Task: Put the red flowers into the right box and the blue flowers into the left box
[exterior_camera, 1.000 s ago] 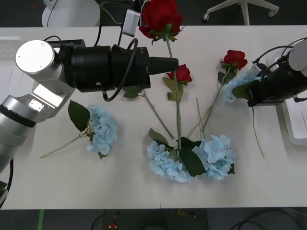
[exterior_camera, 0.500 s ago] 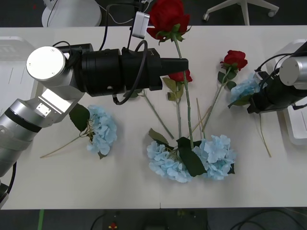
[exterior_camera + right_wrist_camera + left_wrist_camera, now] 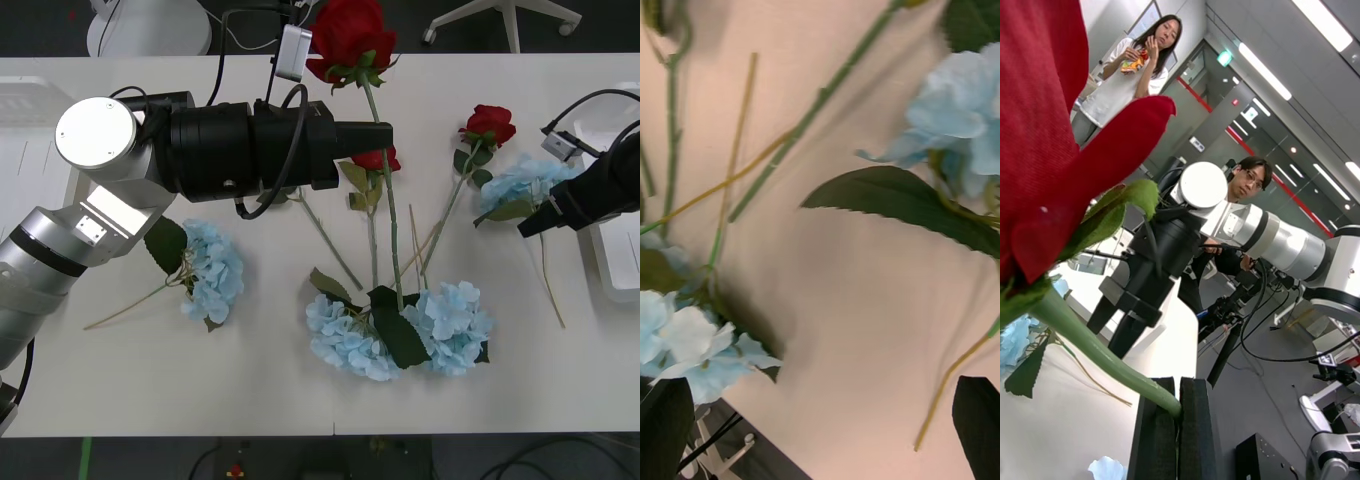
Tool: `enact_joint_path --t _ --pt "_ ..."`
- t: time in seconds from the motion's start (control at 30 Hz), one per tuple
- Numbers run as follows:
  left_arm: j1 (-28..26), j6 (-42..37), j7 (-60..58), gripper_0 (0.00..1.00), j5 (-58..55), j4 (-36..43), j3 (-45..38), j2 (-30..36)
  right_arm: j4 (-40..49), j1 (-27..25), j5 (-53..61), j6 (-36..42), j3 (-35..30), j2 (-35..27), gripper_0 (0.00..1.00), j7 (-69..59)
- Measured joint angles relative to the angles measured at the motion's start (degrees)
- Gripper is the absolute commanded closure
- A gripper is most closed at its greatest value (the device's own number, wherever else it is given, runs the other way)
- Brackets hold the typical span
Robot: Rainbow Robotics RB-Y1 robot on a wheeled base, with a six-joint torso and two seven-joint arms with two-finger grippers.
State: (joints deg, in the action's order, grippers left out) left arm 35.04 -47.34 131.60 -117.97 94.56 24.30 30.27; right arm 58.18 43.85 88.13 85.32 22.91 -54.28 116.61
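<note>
The left gripper [image 3: 385, 135] is closed on the stem of a red rose [image 3: 348, 38], lifted above the worktop [image 3: 250, 370]. The stem runs lengthwise from the bloom at the far edge toward the blue hydrangeas [image 3: 400, 328]. The right gripper [image 3: 530, 225], fingers apart, is beside another hydrangea [image 3: 525, 180].

— What moved in the last second?
— The left end effector [image 3: 388, 135] carried its red rose [image 3: 345, 35] rightward.
— The right end effector [image 3: 532, 226]?
— It drew back toward the right box [image 3: 612, 262]; the blue flower [image 3: 525, 185] beside it now lies more exposed.
</note>
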Motion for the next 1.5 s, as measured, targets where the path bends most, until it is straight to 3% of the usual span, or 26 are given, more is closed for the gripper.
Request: enact_joint_path --t 0.13,0.27,0.47,0.8,1.07,1.5 --pt "0.0 0.0 0.0 1.0 0.0 0.0 0.0 0.0 1.6 -1.0 11.3 0.3 0.0 -0.2 0.0 2.6" --pt "0.0 0.0 0.0 1.0 0.0 0.0 0.0 0.0 9.3 -5.1 20.0 -2.5 0.0 -0.3 0.0 2.6" --pt "0.0 0.0 0.0 1.0 0.0 0.1 0.0 0.0 17.9 -11.5 27.2 -3.6 -0.1 -0.3 0.0 2.6" --pt "0.0 0.0 0.0 1.0 0.0 0.1 0.0 0.0 26.7 -17.7 38.4 -4.3 -0.1 -0.3 0.0 2.6" --pt "0.0 0.0 0.0 1.0 0.0 0.1 0.0 0.0 33.5 -20.8 40.9 -9.5 -0.1 0.9 0.0 2.6" --pt "0.0 0.0 0.1 1.0 0.0 0.1 0.0 0.0 36.9 -22.1 35.1 -15.1 0.2 9.7 0.0 2.6"
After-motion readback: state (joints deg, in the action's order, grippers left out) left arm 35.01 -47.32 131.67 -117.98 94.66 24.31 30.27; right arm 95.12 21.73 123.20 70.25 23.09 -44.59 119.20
